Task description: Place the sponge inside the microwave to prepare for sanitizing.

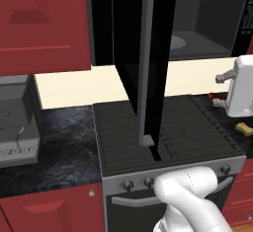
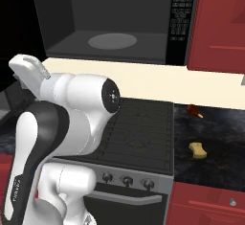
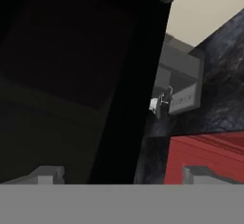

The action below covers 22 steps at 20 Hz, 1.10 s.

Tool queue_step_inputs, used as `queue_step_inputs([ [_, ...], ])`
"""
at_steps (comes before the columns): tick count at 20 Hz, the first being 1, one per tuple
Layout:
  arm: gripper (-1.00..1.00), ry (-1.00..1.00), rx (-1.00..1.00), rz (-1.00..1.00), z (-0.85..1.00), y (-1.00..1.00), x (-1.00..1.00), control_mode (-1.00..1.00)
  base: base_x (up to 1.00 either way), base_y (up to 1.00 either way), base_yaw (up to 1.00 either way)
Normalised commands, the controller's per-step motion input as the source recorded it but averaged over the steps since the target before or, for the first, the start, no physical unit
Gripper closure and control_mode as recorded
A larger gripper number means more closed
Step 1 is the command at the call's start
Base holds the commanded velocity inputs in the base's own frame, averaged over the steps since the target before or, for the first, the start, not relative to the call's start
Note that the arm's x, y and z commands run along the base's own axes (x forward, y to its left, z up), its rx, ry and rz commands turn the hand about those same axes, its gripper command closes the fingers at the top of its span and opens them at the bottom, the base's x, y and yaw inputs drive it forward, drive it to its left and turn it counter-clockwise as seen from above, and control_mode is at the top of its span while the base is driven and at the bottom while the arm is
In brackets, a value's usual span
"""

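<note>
Yellow sponge (image 2: 197,150) lies on the dark worktop (image 2: 215,138) right of the stove, well apart from the empty, wide-open gripper (image 3: 119,175) facing the microwave's (image 2: 119,23) swung-open door.

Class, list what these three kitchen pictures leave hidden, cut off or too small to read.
- Microwave keypad print: right base view, too small to read.
- Red item behind the sponge: too small to identify.
- Grey appliance: left base view, cut by the left edge.
- Stove left part: right base view, hidden by the arm.
</note>
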Motion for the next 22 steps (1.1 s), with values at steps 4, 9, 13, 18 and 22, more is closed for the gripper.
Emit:
queue_step_inputs([
  [4, -1.00, 0.00, -0.19, -0.02, -0.21, -0.60, 0.03, -1.00, 0.00, 0.00, 0.00],
  [9, -1.00, 0.00, -0.22, -0.02, -0.26, -0.54, 0.15, -1.00, 0.00, 0.00, 0.00],
  [13, -1.00, -0.03, -0.23, -0.01, -0.31, -0.51, 0.29, -1.00, 0.00, 0.00, 0.00],
  [18, -1.00, -0.02, -0.25, 0.00, -0.36, -0.53, 0.24, -1.00, 0.00, 0.00, 0.00],
  [22, -1.00, -0.08, -0.18, 0.00, -0.32, -0.60, 0.09, -1.00, 0.00, 0.00, 0.00],
])
